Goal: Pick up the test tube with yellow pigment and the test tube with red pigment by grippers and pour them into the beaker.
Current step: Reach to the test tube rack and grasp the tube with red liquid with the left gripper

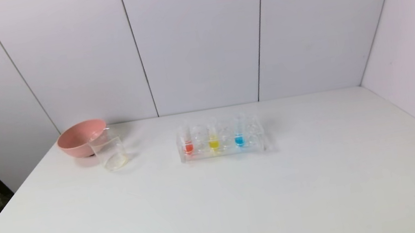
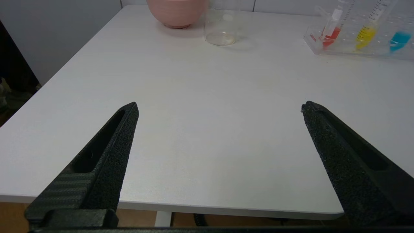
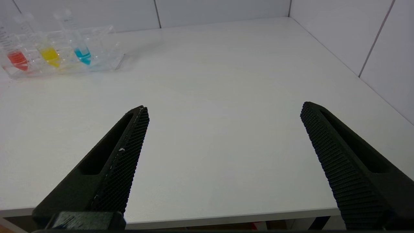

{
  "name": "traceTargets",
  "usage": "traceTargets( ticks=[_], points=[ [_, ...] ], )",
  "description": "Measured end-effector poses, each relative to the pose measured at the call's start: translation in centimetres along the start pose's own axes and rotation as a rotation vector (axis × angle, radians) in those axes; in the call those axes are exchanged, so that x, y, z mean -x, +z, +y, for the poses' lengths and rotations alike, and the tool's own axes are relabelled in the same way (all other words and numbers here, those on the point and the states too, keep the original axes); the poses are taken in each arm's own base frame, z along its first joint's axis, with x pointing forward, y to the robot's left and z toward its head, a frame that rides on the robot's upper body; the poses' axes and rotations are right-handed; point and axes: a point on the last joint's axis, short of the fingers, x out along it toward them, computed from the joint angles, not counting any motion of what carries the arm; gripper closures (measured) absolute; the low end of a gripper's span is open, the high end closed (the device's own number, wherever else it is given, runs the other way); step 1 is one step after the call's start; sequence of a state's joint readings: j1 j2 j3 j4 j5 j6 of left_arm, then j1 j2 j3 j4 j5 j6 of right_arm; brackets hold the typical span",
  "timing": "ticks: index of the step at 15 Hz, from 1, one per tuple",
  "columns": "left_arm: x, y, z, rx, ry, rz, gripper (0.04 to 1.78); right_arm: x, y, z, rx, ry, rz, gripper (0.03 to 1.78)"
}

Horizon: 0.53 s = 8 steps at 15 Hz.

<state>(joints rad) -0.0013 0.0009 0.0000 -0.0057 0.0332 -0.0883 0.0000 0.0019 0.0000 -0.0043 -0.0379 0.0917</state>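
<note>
Two grippers are hanging at the near edge of the white table [image 1: 220, 205], one on each side, and both are out of the head view. The left gripper [image 2: 219, 106] is holding its two black fingers [image 2: 110, 155] spread wide apart, gripping nothing and touching nothing, with only bare tabletop lying between them. The right gripper [image 3: 223, 108] is likewise gaping wide, its ribbed fingers [image 3: 343, 161] holding nothing over the near right part of the table. Farther back, near the middle of the table, one clear rack [image 1: 223, 151] is standing with three tubes upright in its front row. The tube with red liquid [image 1: 187, 142] is sitting at the left end, the tube with yellow liquid [image 1: 213, 137] is standing just beside it to the right, and the tube with blue liquid [image 1: 238, 132] is standing farther right again. To the left of the rack, well apart from it, one clear beaker [image 1: 110, 152] is standing upright with only a faint pale film at its bottom. One pink bowl [image 1: 81, 138] is sitting just behind and to the left of the beaker, so close that I cannot tell whether the two are touching. Nothing is lying between the grippers and the rack or the beaker. A pale panelled wall [image 1: 196, 40] is closing off the far and right sides of the table.
</note>
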Motion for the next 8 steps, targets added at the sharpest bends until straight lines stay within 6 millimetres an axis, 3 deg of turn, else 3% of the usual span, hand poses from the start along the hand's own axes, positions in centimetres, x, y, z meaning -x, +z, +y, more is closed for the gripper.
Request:
traceTargets(
  ticks=[8],
  points=[
    [0.00, 0.00, 0.00, 0.001, 0.000, 0.000, 0.06, 0.00, 0.00, 0.00, 0.000, 0.000, 0.000, 0.10]
  ],
)
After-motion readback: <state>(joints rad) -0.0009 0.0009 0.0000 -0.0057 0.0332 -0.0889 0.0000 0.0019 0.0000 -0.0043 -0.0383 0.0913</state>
